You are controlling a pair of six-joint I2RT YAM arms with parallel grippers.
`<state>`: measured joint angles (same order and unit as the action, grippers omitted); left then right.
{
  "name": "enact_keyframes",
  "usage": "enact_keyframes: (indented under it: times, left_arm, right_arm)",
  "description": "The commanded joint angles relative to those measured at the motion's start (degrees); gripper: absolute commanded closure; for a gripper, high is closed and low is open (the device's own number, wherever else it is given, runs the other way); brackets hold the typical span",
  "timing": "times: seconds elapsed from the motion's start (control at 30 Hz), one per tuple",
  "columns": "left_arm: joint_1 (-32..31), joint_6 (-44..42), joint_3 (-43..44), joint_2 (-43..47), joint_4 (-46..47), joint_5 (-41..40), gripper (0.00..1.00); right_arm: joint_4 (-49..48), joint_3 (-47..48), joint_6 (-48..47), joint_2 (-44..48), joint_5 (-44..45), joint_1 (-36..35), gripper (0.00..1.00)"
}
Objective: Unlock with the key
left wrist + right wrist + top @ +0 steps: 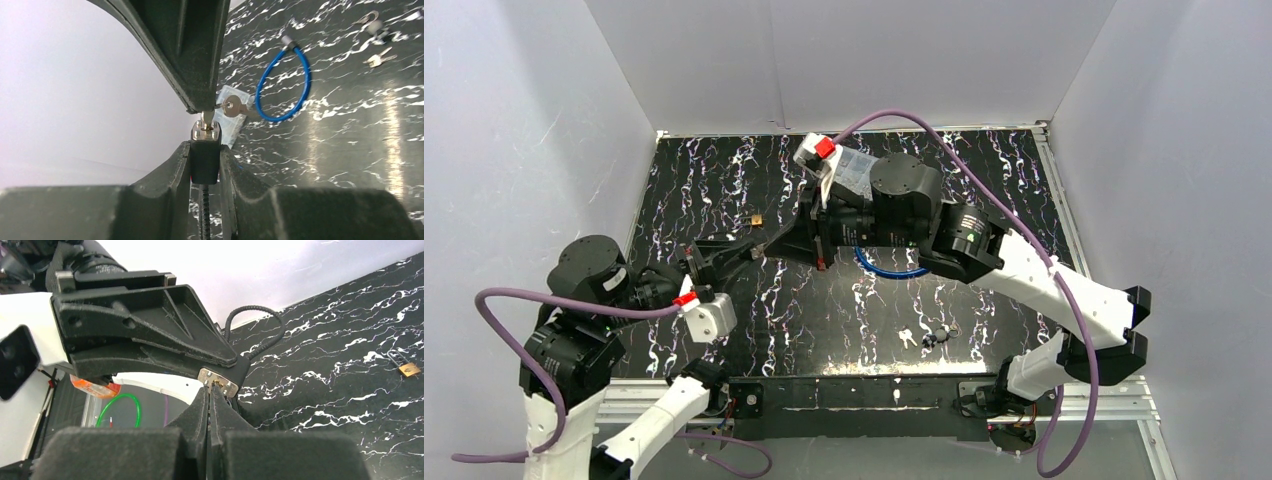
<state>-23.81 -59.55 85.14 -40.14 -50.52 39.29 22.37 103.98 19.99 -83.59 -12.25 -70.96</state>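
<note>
— So, where's the key [206, 119]?
— Nipped tight by the right gripper [212, 391], its tip in the lock [205, 162]; the left gripper [205, 150] is clamped on that lock, over the tabletop [350, 160]

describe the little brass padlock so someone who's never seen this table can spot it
On the black marbled table, look to the far left part, just beyond the left gripper. The brass padlock lies alone there on the surface. It is the only gold-coloured thing: the lock in the gripper is black, and the cable loop blue.
</note>
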Motion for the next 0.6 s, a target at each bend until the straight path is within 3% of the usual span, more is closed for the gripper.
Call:
enact_keyframes:
  times: [0.0,0.1,0.23,0.3,0.43,0.57]
  left_arm:
    - [0.2,-8.9,-2.4,2.0,14.6,-4.6,1.00]
    - [0.1,-8.9,-3.2,2.0,15.4,-6.4,1.00]
    - [0.1,-6.6,-1.9,1.3,13.4,-6.1,1.00]
    - [0.1,-6.4,-1.7,1.3,12.3,-5.5,1.00]
    - [0.2,-5.6,-1.2,0.5,10.0,-5.2,1.00]
    - [0.2,-5.6,-0.7,0.2,7.8,-4.2,1.00]
  right_arm:
    - [7.9,1.5,4.8,-2.3,-3.6,-0.7,0.99]
    - [8.1,1.4,3.4,-1.8,-2.5,-0.6,0.99]
    - [10.6,1.2,-3.6,0.9,4.5,-0.6,0.70]
    - [9.2,-0.7,-6.9,3.5,6.9,-0.7,0.63]
    - [6.8,-2.4,-11.8,6.3,8.6,-0.9,0.53]
    - [6.5,-1.6,-18.1,6.2,15.3,-3.1,0.50]
